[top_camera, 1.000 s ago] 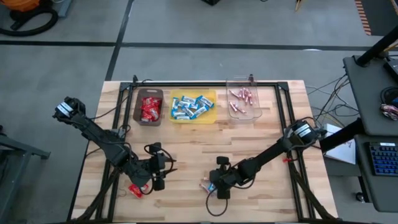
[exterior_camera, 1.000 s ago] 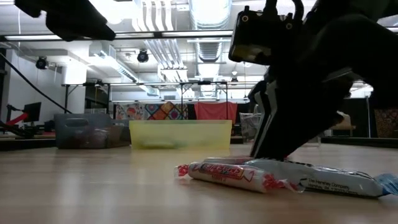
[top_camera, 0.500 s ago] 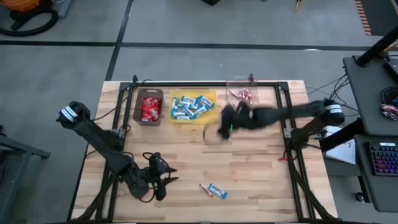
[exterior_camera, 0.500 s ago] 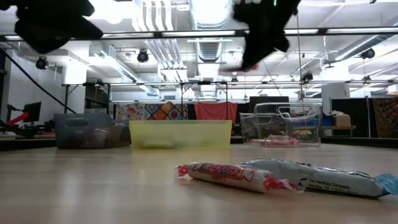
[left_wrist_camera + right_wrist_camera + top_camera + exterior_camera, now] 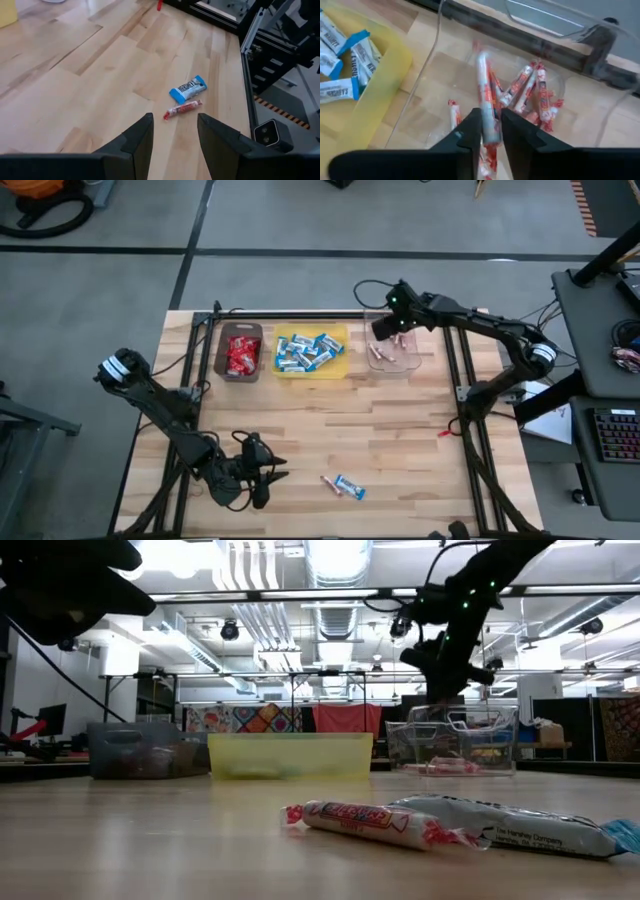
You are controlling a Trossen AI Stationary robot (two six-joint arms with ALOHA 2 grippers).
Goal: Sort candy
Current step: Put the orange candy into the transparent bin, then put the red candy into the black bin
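My right gripper (image 5: pixel 381 329) hangs over the clear bin (image 5: pixel 396 352) at the table's far edge, shut on a slim pink stick candy (image 5: pixel 485 85). Several pink sticks (image 5: pixel 532 95) lie in that bin. My left gripper (image 5: pixel 175 131) is open and well above the table's near left part (image 5: pixel 262 480). Ahead of it, a blue-and-white bar (image 5: pixel 188 89) and a pink stick (image 5: pixel 182 108) lie flat on the wood, side by side. The low view shows this pair in front, stick (image 5: pixel 365 818) and bar (image 5: pixel 520 827). My right gripper pinches the pink stick between its two fingers (image 5: pixel 470 131) by one end (image 5: pixel 488 131). The fingers come from above, slanting down toward the bin. The stick runs on past the fingertips, lifted clear above the candies in the clear bin.
A brown bin (image 5: pixel 240 352) with red packets and a yellow bin (image 5: pixel 310 352) with blue-and-white bars stand left of the clear bin along the far edge. A dark frame rail (image 5: pixel 465 395) runs along the table's right side. Bare wood (image 5: pixel 330 420) lies between the bins and the loose candies.
My right gripper has risen from beside the two loose candies near the near edge and swung to the far edge, over the clear bin, carrying a pink stick. My left gripper has shifted a little toward the near edge.
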